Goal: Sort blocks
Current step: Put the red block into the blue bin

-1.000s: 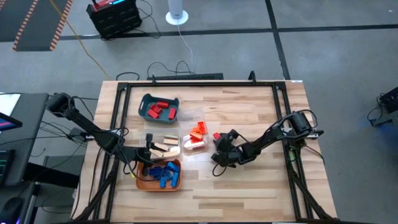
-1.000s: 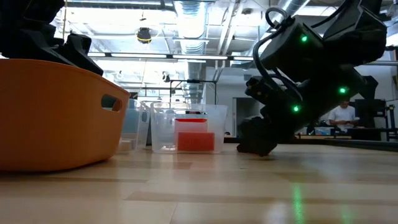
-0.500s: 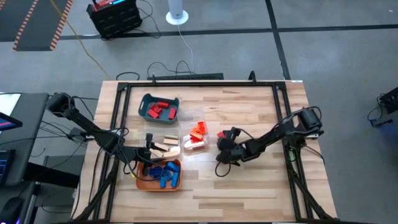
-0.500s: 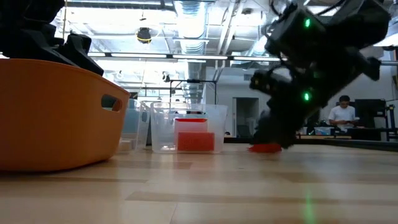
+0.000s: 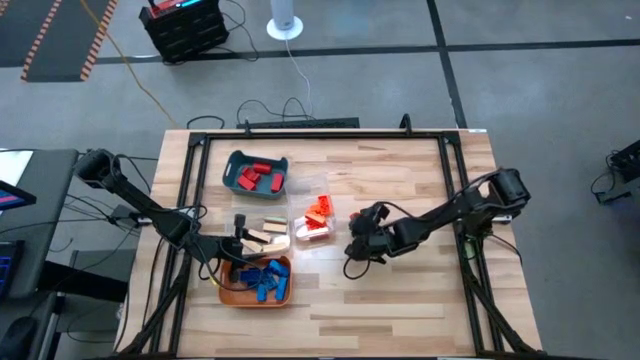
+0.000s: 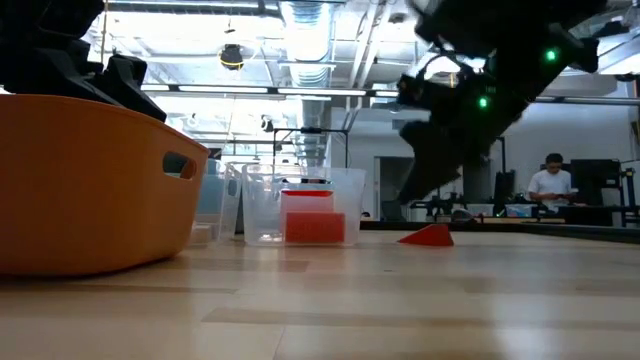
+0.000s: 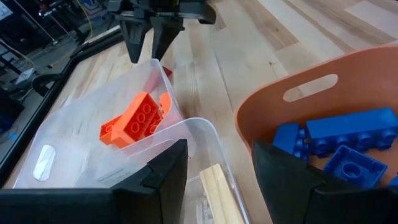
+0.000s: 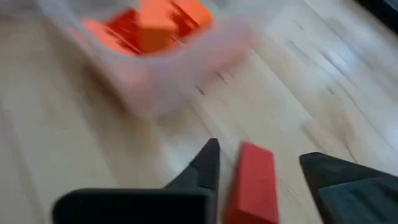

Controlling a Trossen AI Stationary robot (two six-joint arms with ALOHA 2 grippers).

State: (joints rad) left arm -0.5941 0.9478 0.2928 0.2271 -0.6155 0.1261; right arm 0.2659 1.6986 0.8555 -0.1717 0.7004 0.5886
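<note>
The right end effector (image 5: 354, 235) hangs above the light wooden table (image 5: 400, 290), to the right of the clear plastic tray (image 5: 313, 232) that holds orange blocks (image 5: 319, 209). Its two dark fingers (image 8: 208, 163) are apart and they hold nothing. A small red rectangular block (image 8: 251, 182) lies on the table between these fingers in the right wrist view. In the low view this red block (image 6: 428, 235) rests on the table surface, and the right end effector (image 6: 420, 185) is lifted above it, not touching it. In the high view only a small red spot (image 5: 354, 217) is visible just beside the end effector.

The left end effector (image 5: 237, 248) waits at the left side of the table, over the edge between a second clear tray with pale tan wooden blocks (image 5: 266, 235) and the orange plastic tray (image 5: 233, 291) with blue blocks (image 5: 262, 279). Its fingers (image 7: 155, 176) are apart and empty; one is over the clear tray and the other (image 7: 287, 175) is over the rim of the orange tray.

The teal tray (image 5: 234, 166) stands at the far left part of the table, and red blocks (image 5: 258, 177) lie inside it.
</note>
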